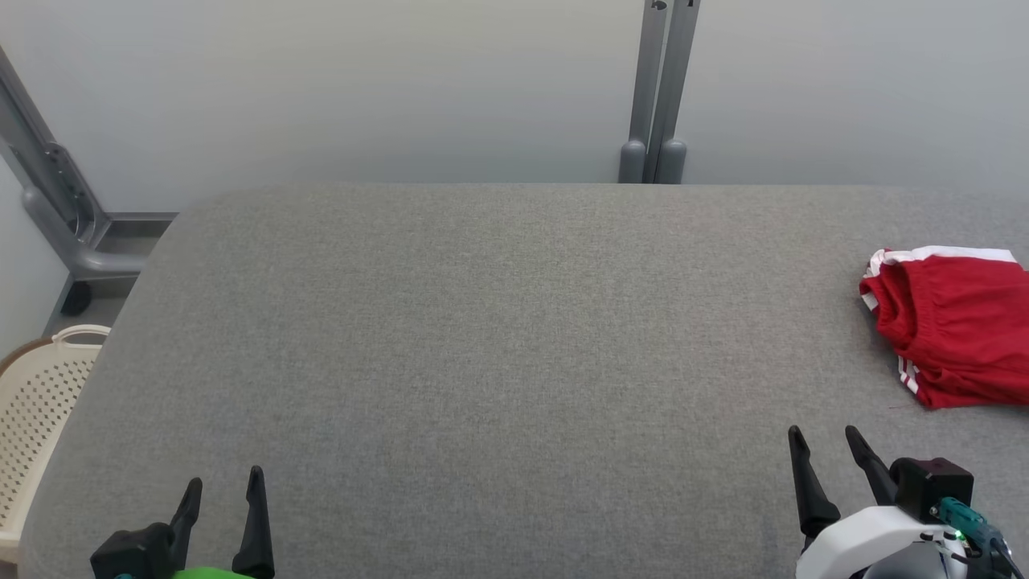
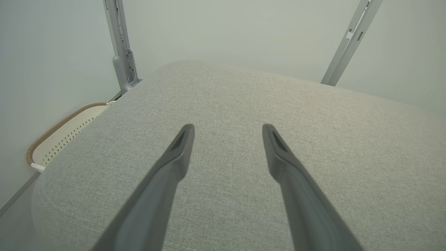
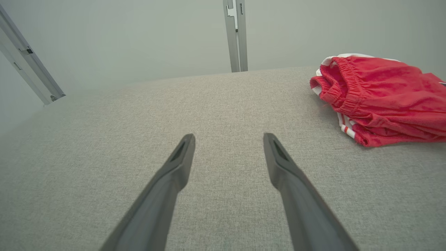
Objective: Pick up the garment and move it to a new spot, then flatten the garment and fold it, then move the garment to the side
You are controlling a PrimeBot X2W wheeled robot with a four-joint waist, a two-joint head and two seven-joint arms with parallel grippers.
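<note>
Grey surface (image 1: 482,322) | left wrist view: basket (image 2: 59,136) | right wrist view: red garment (image 3: 383,94) | left tool (image 2: 228,127), right tool (image 3: 229,136): spread

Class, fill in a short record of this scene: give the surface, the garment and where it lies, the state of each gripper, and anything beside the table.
Surface: grey padded table
Garment: red shorts with white stripes, bunched in a folded heap
Garment's place: far right of the table, partly cut off by the head view's edge
Left gripper: open, holding nothing, over the near left of the table
Right gripper: open, holding nothing, apart from the shorts, on their near side
Beside the table: cream basket with holes, on the left
</note>
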